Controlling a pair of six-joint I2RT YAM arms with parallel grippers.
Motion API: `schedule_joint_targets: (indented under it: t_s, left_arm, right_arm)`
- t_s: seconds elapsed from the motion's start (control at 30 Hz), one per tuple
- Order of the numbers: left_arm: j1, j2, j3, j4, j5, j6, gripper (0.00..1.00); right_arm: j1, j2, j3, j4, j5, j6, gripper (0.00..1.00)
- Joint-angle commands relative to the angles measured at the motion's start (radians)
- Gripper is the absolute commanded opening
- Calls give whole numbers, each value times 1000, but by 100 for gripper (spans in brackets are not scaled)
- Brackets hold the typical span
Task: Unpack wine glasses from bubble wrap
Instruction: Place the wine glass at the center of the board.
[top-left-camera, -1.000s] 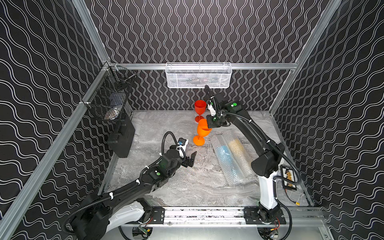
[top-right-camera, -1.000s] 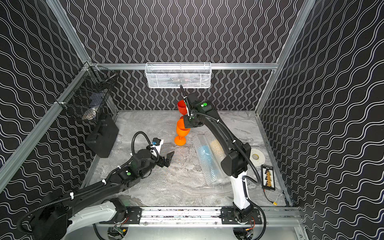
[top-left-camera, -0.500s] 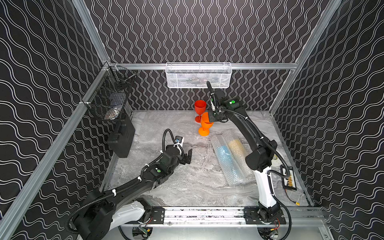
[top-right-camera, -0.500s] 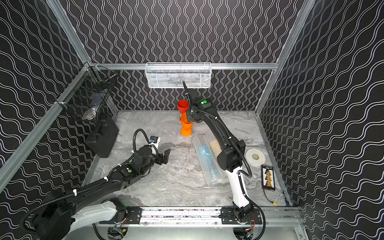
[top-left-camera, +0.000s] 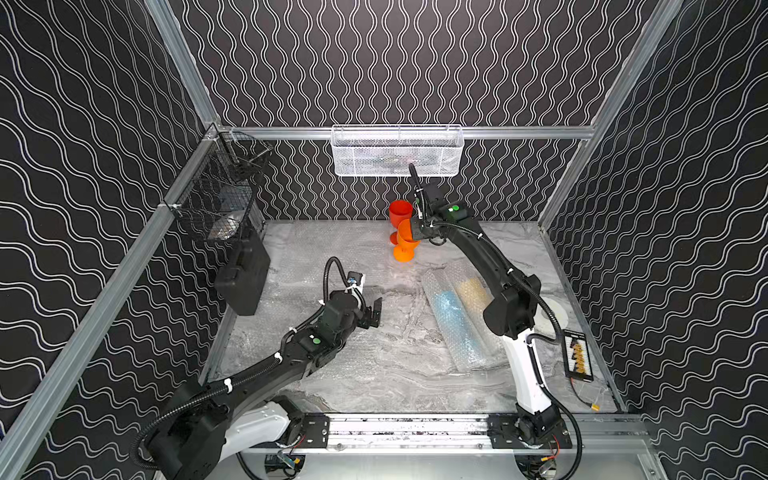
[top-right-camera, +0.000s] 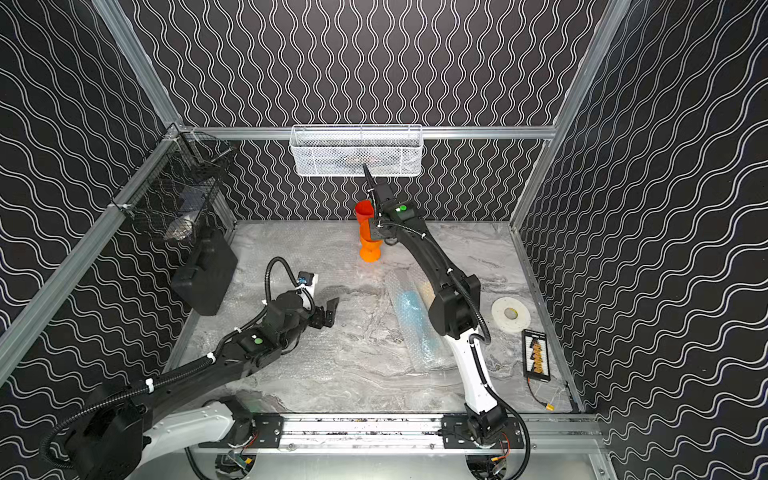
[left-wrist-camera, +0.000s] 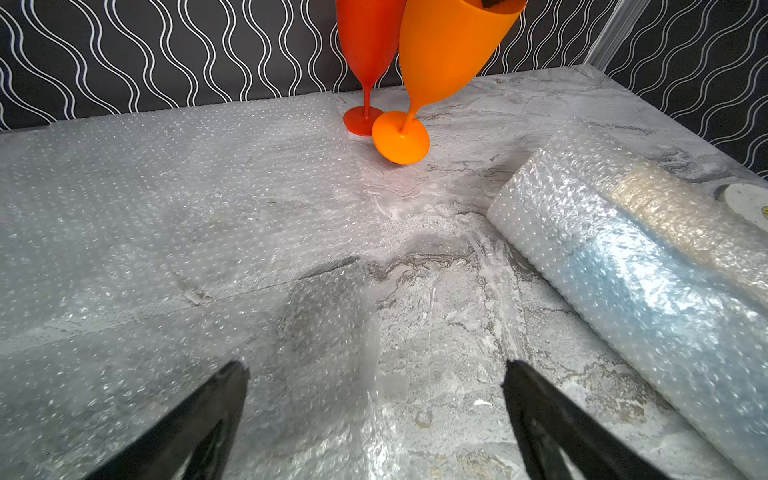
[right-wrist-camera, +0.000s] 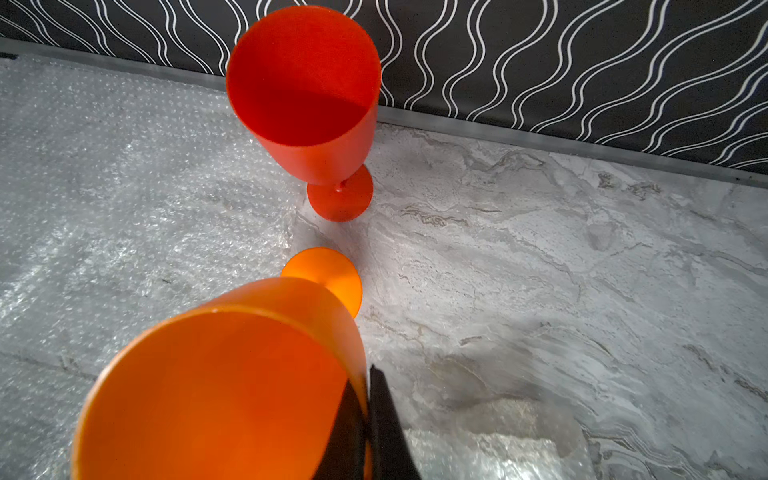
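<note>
The right wrist view shows the right pincer (right-wrist-camera: 362, 378) clamped on the rim of the tilted orange glass (right-wrist-camera: 216, 395); the left pincer (left-wrist-camera: 374, 365) gapes wide, arm low over the worktop (left-wrist-camera: 457, 291).

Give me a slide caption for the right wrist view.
Right gripper pinching the orange goblet by its rim, with the red goblet standing upright close by.

At the far side of the counter (top-left-camera: 395, 374), the right tool (top-left-camera: 415, 232) pinches the rim of the tilted orange goblet (top-left-camera: 402, 242), just in front of the upright red goblet (top-left-camera: 400, 212). The left tool (top-left-camera: 372, 313) hangs with jaws spread near the middle. To its right lie two bubble-wrap rolls (top-left-camera: 457, 324) side by side, showing blurred blue and yellow.
</note>
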Motion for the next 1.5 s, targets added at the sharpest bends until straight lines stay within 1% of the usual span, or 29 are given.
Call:
schedule_joint_targets:
  t_s: [0.0, 0.3, 0.57, 0.8, 0.93, 1.17, 1.33, 1.47]
  left_arm:
    - [4, -9, 0, 14, 9, -10, 99]
    - [4, -9, -1, 10, 0, -16, 99]
    - [3, -6, -3, 16, 8, -13, 99]
    - [4, -2, 0, 11, 9, -8, 99]
    - [4, -5, -1, 13, 3, -10, 99]
    - [4, -12, -7, 19, 10, -11, 99]
    - [3, -7, -6, 20, 9, -11, 99]
    - [4, -12, -6, 17, 6, -10, 99]
  right_arm:
    - [1, 2, -13, 69, 7, -3, 0]
    - [-16, 64, 27, 51, -16, 2, 0]
    - [-28, 80, 2, 64, -30, 6, 0]
    - [-32, 89, 8, 73, -100, 32, 1]
    - [-32, 111, 46, 47, -94, 33, 1]
    - [-32, 77, 7, 52, -73, 29, 1]
    - [-32, 71, 30, 23, -70, 33, 2]
    - [-33, 63, 12, 34, -65, 29, 2]
